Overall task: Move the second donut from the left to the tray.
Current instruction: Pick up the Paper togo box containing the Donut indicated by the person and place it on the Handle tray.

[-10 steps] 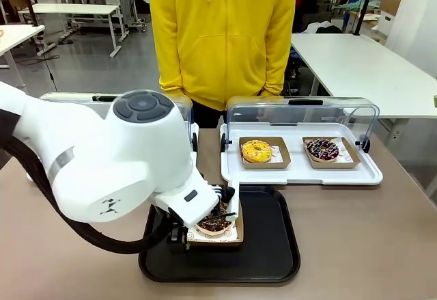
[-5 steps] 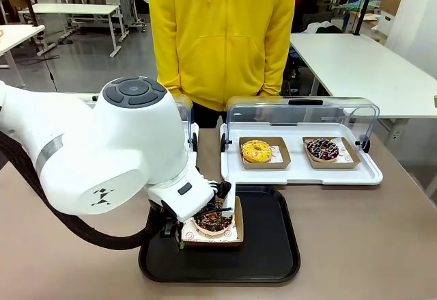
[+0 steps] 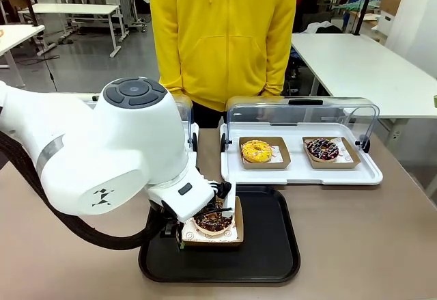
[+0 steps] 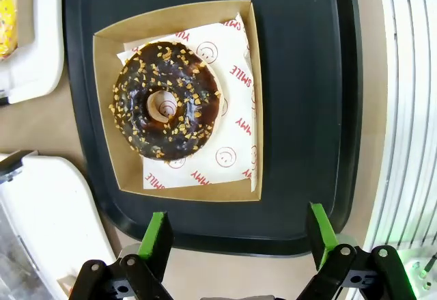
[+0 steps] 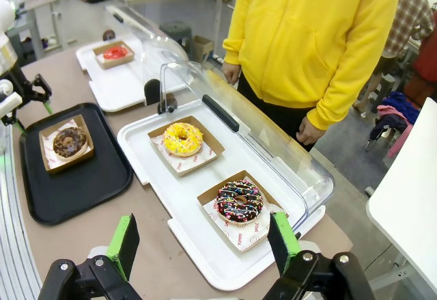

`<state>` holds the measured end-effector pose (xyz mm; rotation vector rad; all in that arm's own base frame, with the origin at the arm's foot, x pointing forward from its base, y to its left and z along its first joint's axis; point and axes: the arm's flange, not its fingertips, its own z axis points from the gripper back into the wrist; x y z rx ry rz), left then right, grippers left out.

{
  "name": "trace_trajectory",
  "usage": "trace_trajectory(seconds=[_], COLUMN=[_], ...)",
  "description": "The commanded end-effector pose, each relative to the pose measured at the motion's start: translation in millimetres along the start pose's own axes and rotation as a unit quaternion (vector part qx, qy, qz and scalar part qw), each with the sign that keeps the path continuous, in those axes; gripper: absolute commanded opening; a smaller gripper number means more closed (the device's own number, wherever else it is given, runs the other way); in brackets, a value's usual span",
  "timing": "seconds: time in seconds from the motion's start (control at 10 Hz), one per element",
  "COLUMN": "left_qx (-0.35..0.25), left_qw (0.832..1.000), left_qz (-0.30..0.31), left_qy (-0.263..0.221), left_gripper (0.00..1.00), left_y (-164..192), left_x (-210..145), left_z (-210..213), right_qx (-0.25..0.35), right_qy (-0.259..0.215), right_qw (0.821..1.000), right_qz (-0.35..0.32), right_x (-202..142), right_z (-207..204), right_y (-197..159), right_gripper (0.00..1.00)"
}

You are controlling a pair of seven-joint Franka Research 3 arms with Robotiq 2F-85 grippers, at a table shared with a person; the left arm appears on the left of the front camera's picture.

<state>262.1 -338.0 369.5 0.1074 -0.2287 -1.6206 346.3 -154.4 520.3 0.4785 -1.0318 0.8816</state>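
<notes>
Release step, by the look of it: chocolate donut (image 4: 166, 100) in its cardboard box (image 4: 108, 108) sitting flat inside the black tray (image 4: 300, 95), left gripper (image 4: 239, 235) spread wide and empty just off the tray's edge, needing only a clear retreat next.

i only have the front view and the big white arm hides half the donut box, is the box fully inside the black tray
Observer: Yes. From the left wrist, the box lies wholly on the black tray, with rim showing on all sides.
Operator: is the gripper off it
Observer: The left gripper is open, fingers apart from the box, near the tray's edge.
Operator: donut ok
Observer: The chocolate donut lies flat on the white paper, whole, pale sprinkles up.
Operator: and the other arm
Observer: The right gripper is open, holding nothing, above the table near the white tray.
</notes>
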Motion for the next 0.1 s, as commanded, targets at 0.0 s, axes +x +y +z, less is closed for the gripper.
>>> trace_trajectory(seconds=[0.0], left_qx=[0.004], left_qw=[1.000], left_qz=[0.002], left_qy=[-0.003], left_gripper=[1.00], left_y=[0.4], left_x=[0.9], left_z=[0.5], right_qx=[-0.002], right_qy=[-0.015], right_qw=[1.000], right_qz=[0.012], right_x=[1.1], right_z=[-0.9], right_y=[-3.0], right_gripper=[1.00])
